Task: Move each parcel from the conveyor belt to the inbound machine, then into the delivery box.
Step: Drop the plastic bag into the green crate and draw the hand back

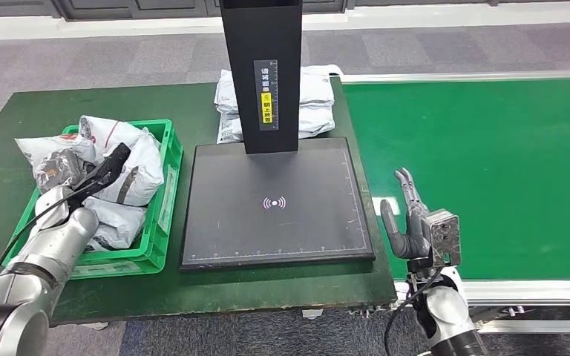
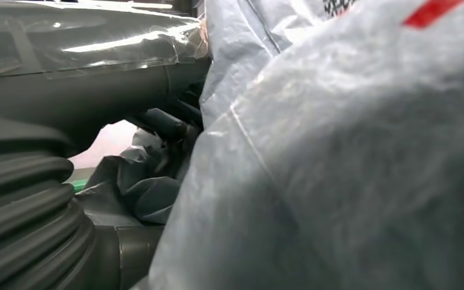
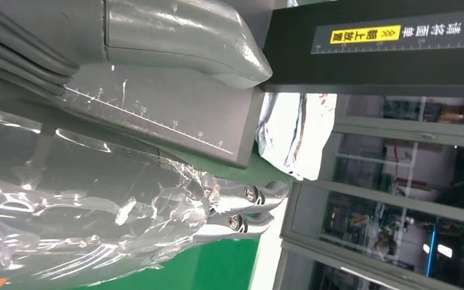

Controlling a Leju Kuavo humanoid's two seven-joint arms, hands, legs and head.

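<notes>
Several parcels point(image 1: 122, 174) fill the green delivery box point(image 1: 165, 194) at nine o'clock — the left hand point(image 1: 102, 172) lies among them, its grip impossible to tell. The right hand point(image 1: 408, 219) hovers empty, fingers apart, at the conveyor belt point(image 1: 490, 170) edge — more parcels point(image 1: 313, 100) are stacked at twelve o'clock behind the inbound machine point(image 1: 276, 204).

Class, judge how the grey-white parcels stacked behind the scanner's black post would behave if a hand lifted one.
The stacked parcels look like soft, wrinkled poly bags, so one would probably sag rather than stay stiff. Their glossy film suggests some slipperiness. Lying flat, they seem unlikely to roll.

Looks like a parcel-sorting depot — green conveyor belt point(image 1: 482, 170), scanner machine point(image 1: 274, 200), mail bags piled in a green crate point(image 1: 165, 194).
</notes>
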